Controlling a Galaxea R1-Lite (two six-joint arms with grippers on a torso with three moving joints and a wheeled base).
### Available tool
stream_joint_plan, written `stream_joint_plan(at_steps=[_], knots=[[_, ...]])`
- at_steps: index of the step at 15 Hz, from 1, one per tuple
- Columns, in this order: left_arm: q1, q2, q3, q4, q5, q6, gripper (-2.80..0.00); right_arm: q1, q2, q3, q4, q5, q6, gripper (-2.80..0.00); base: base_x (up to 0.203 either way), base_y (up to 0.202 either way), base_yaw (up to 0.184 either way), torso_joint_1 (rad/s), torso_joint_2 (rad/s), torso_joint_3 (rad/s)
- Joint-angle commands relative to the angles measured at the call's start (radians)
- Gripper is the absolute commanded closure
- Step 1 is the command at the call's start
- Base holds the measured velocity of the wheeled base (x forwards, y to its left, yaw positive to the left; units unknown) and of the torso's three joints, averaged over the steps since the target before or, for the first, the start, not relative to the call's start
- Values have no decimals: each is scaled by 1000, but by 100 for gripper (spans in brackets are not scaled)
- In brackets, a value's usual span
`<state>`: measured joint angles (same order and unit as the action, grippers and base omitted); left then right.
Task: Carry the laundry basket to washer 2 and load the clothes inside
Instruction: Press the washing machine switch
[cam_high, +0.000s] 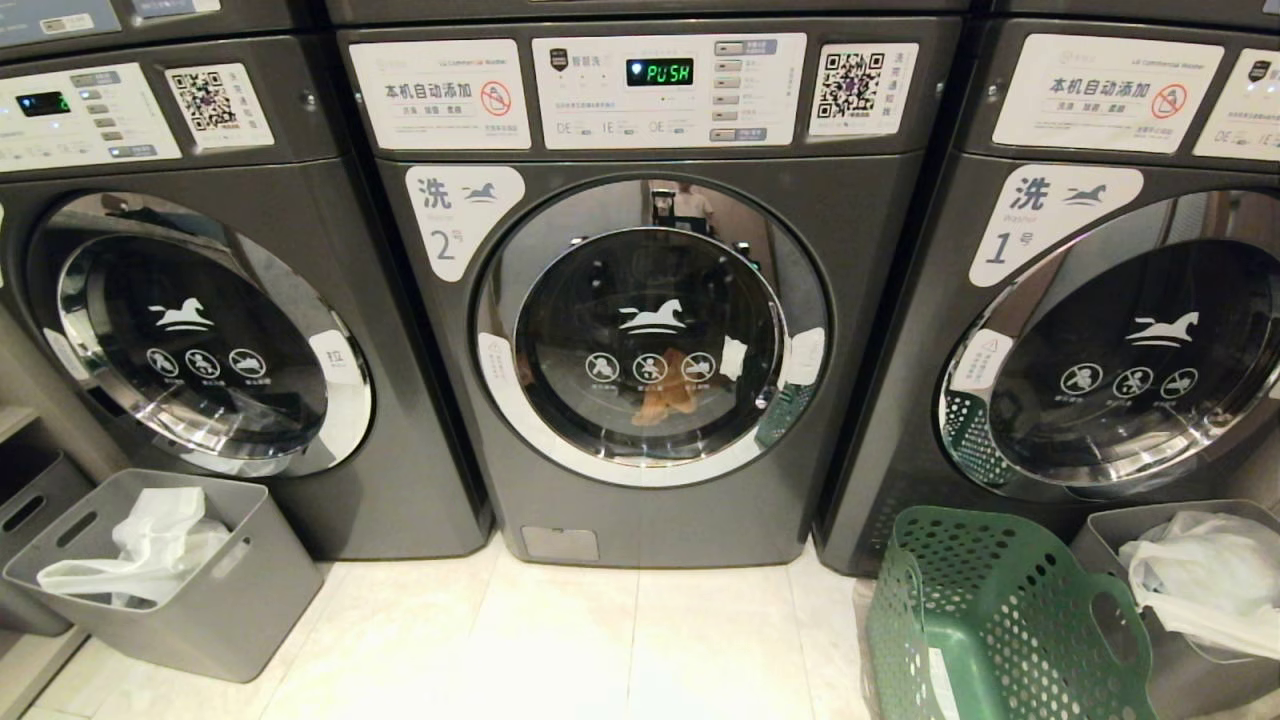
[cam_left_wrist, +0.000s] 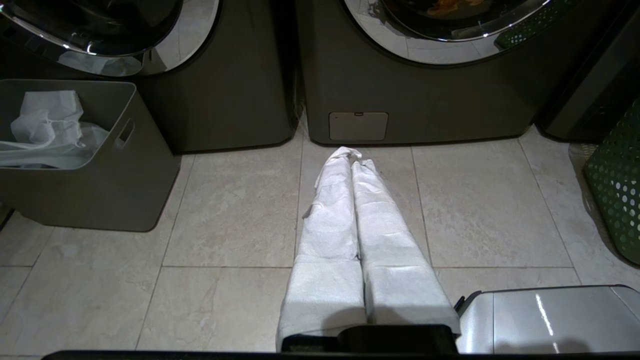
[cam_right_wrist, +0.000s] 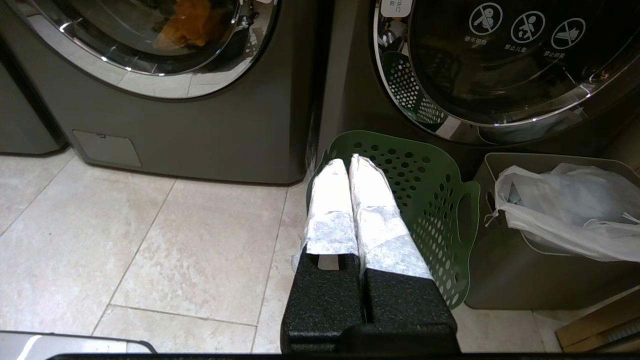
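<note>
Head view: green perforated laundry basket (cam_high: 1000, 620) beside washer 2 (cam_high: 650, 330), door closed; both grippers' fingers together, empty

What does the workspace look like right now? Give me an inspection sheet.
Surface: pale tiled floor, bare in front of washer 2.
Job's things: washer 2 door shut, orange garment visible behind the glass; laundry basket stands on the floor before washer 1, no clothes seen in it.
Clutter: two grey bins holding white bags.
Grippers: left tool shut, empty, above the floor; right tool shut, empty, over the basket rim.
Cables: nothing seen.
Surroundings: third washer at left.
</note>
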<state>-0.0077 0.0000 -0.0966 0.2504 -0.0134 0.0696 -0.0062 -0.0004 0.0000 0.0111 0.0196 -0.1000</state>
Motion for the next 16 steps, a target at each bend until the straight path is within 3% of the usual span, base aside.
stream_joint_plan(at_steps=[1, 6, 16], knots=[[0, 0, 0, 1, 0, -1, 0, 0, 2, 0, 1, 0, -1, 0, 0, 0, 0, 0, 0, 0], [0, 0, 0, 1, 0, 1, 0, 0, 2, 0, 0, 0, -1, 0, 22, 0, 0, 0, 1, -1], [0, 0, 0, 1, 0, -1, 0, 0, 2, 0, 1, -1, 2, 0, 194, 0, -1, 4, 1, 3]])
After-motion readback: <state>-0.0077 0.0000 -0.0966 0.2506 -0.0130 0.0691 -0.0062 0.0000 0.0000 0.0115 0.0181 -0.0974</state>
